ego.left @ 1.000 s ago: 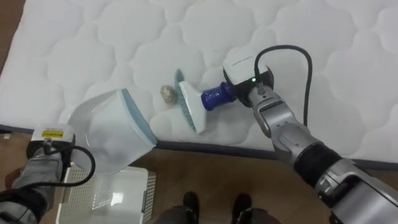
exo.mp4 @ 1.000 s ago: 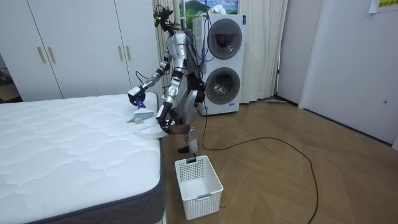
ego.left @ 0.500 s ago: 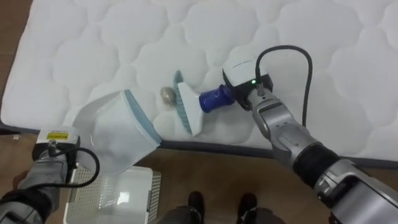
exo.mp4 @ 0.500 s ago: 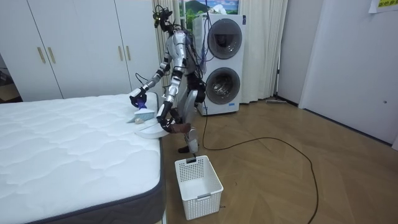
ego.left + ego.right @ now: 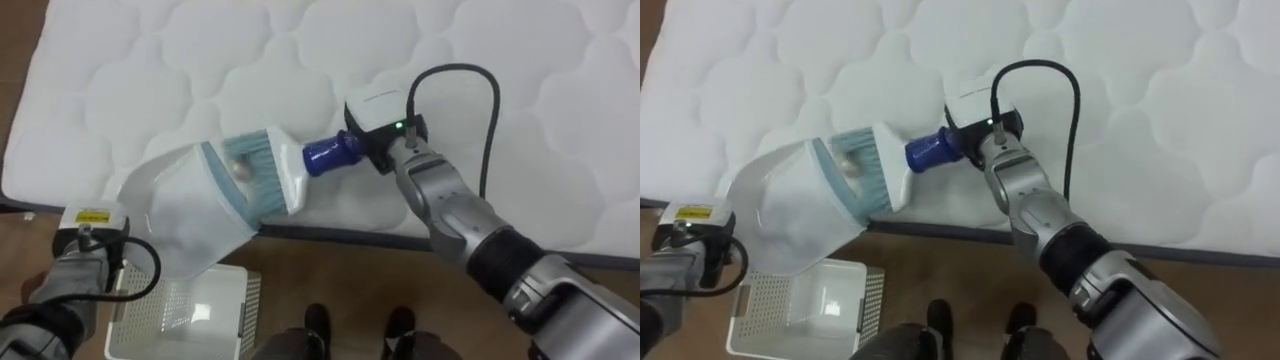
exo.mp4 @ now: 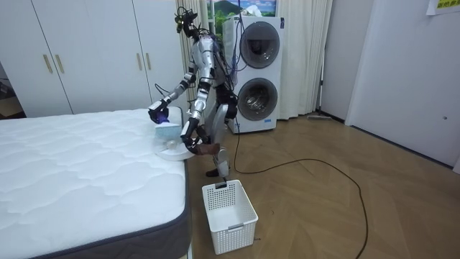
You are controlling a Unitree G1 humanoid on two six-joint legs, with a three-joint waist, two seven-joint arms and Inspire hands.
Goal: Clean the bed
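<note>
clenching the brush [image 5: 278, 178] by its handle, the right hand [image 5: 390, 140] presses a likely feather-light scrap [image 5: 238, 170] against the dustpan [image 5: 175, 215].

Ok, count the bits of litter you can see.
1: a small ball at the dustpan mouth, against the brush bristles. More may lie hidden under the brush.

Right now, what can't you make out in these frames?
The scrap: eye views, half behind the brush bristles at the dustpan mouth; in or out, unclear.
Left hand, its hold on the dustpan: eye views, covered by the hand's own back.
Right hand, its hold on the brush: same.
Basket: eye views, cut by the lower edge, partly covered by the dustpan.
Room view: brush and dustpan too small for detail.
</note>
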